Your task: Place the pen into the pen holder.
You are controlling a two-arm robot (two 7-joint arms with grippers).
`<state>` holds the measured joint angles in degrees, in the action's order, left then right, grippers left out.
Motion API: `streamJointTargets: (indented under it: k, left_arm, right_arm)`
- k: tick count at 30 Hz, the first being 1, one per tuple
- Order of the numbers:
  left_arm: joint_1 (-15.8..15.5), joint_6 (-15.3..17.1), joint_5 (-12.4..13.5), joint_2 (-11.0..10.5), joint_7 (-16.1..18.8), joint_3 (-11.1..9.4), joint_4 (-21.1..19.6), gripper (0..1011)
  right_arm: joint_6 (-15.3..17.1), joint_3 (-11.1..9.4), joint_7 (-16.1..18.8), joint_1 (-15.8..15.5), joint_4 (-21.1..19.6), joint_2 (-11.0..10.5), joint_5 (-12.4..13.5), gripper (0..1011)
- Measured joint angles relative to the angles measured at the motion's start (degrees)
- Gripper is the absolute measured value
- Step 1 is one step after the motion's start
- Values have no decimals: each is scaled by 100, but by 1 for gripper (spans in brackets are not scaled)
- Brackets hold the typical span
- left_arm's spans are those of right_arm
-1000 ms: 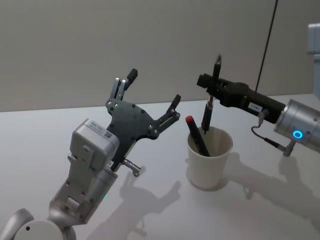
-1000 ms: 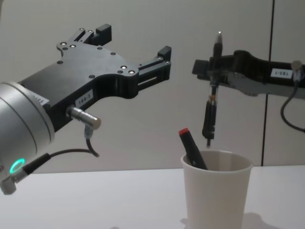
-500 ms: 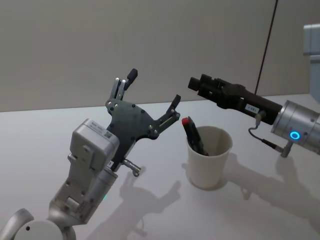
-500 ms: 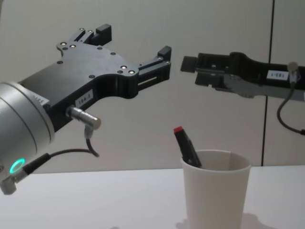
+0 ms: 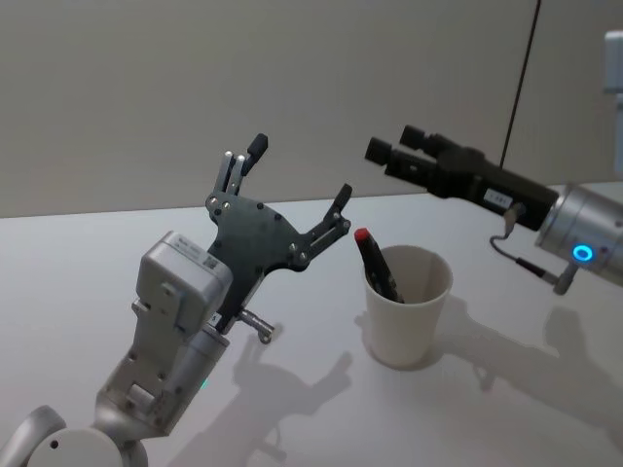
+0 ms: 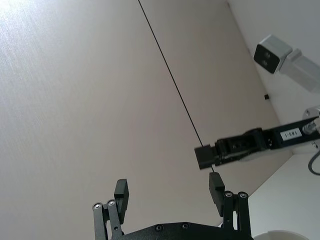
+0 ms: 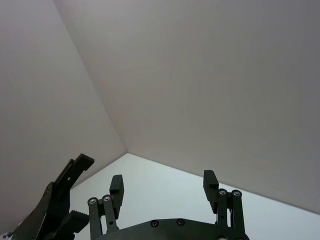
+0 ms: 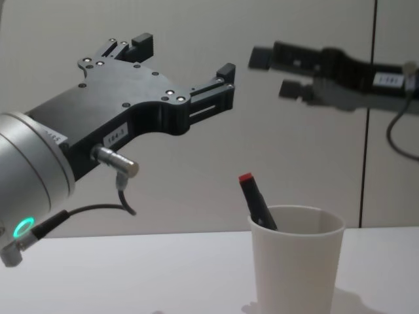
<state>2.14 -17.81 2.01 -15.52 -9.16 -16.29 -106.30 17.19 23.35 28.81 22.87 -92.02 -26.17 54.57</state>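
1. Pen holder (image 5: 407, 309): white paper cup with rolled rim, upright on the white table (image 5: 292, 409), at about 4 o'clock from centre in the head view; likely light and easily crushed or tipped, so best steadied low on the wall, not squeezed at the rim
2. Pen (image 5: 379, 263): dark barrel, red cap, standing inside the cup and leaning toward 11 o'clock; likely light, stiff and smooth, best pinched across the upper barrel
3. Right gripper (image 5: 401, 154): above the cup at its 12 o'clock, jaws spread, holding nothing
4. Left gripper (image 5: 297, 178): raised at the cup's 10 o'clock, wide open, empty
5. Views: chest view shows cup taper and pen lean side-on; head view shows the cup mouth; right wrist view shows its finger gap against the white table
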Motion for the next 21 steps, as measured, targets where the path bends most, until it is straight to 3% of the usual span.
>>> streamJointTargets:
  k: [9,21]
  left_arm:
    - [0,0,0,0,0,0,0,1001]
    - [0,0,0,0,0,0,0,1001]
  right_arm:
    - [-313,-167,-279,-81,-349,-236,11,1002]
    - [-897,-478,-906,-294,-808,-695,43,1002]
